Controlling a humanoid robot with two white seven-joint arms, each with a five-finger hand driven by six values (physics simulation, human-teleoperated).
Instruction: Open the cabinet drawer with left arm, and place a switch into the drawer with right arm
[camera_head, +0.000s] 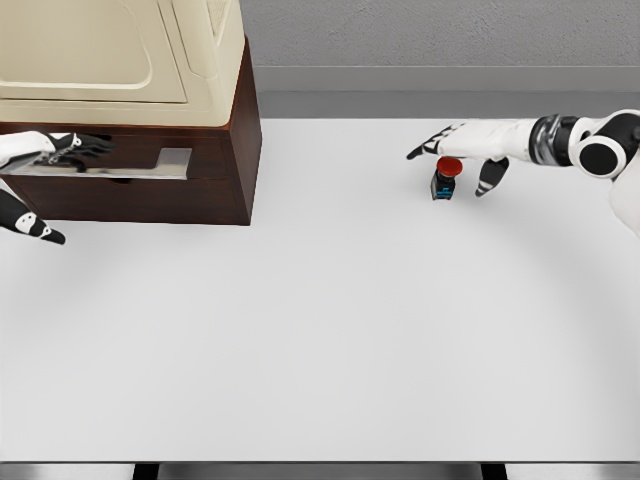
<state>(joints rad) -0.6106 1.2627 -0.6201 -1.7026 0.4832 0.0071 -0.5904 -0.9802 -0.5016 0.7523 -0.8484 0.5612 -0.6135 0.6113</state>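
Drawer (150, 165) of the dark brown wooden cabinet (235, 150) sits shut, contents hidden; left hand (60, 148) fingers curl on its metal handle (120, 170). Small black switch with red round button (445, 178) stands on the white counter (320, 330) beneath the right hand (470, 145), fingers spread, grasping nothing.

one cabinet (150, 110), one switch (446, 177), two robot hands

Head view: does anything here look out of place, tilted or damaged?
Nothing stands out. The switch stands upright on the table under the right hand; the left hand is at the drawer handle.
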